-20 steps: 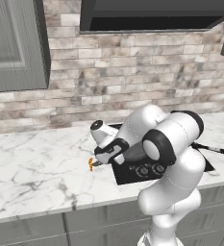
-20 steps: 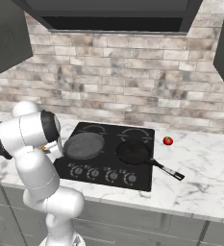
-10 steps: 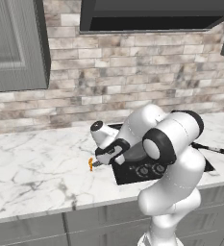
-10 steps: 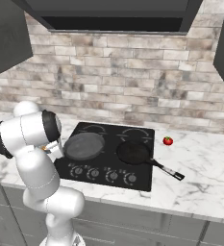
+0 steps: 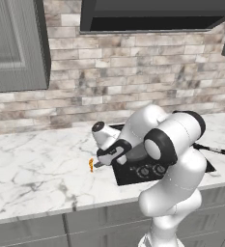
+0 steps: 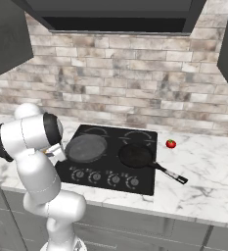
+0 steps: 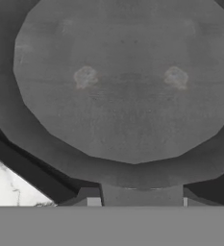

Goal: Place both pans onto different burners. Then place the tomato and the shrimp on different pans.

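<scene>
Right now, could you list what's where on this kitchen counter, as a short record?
grey skillet: held just above the cooktop's front left burner
black pan: on the front right burner, long handle pointing right
tomato: on the counter, right of the cooktop
shrimp: on the counter, left of the cooktop
gripper: low beside the shrimp, at the skillet's handle

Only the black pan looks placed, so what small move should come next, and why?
Probably keep hold of the skillet and lower it onto the burner. Its jaws seem closed on the handle, and the skillet is still just above a front burner, with the black pan on the one beside it. The shrimp lies on the counter close by.
</scene>
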Controlling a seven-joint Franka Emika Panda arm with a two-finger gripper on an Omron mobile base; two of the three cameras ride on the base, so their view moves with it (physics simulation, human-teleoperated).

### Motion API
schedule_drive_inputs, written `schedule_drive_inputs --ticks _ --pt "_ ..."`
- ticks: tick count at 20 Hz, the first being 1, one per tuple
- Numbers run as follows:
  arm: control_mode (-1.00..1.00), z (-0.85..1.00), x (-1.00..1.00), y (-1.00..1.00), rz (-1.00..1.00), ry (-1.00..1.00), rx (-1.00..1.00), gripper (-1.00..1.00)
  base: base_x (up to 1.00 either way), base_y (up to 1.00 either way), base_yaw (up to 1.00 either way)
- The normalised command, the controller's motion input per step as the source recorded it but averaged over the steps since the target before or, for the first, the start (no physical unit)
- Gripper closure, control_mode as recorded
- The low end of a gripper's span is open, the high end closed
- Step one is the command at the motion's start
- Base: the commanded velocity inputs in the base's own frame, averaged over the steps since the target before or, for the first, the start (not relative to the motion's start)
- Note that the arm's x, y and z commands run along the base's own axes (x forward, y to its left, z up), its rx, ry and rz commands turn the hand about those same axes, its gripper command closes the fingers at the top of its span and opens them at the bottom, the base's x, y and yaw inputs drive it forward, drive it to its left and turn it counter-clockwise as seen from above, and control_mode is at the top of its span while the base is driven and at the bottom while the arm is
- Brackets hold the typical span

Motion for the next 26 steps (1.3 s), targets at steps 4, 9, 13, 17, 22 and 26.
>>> schedule_drive_inputs --ticks 4,9,13,17,22,26 --pt "-1.00 -0.08 0.00 -0.13 0.07 0.00 0.00 1.00 0.00 0.00 0.00" --pt "-1.00 -0.09 -0.03 -0.08 0.07 0.00 0.00 1.00 0.00 0.00 0.00" --pt "-1.00 -0.07 -0.16 0.00 0.03 0.00 0.00 1.00 0.00 0.00 0.00" --pt "-1.00 -0.04 -0.30 0.00 0.01 0.00 0.00 1.00 0.00 0.00 0.00" --pt "-1.00 -0.01 -0.32 0.00 0.00 0.00 0.00 1.00 0.00 0.00 0.00" --pt "-1.00 0.00 -0.08 -0.09 0.00 0.00 0.00 1.00 0.00 0.00 0.00"
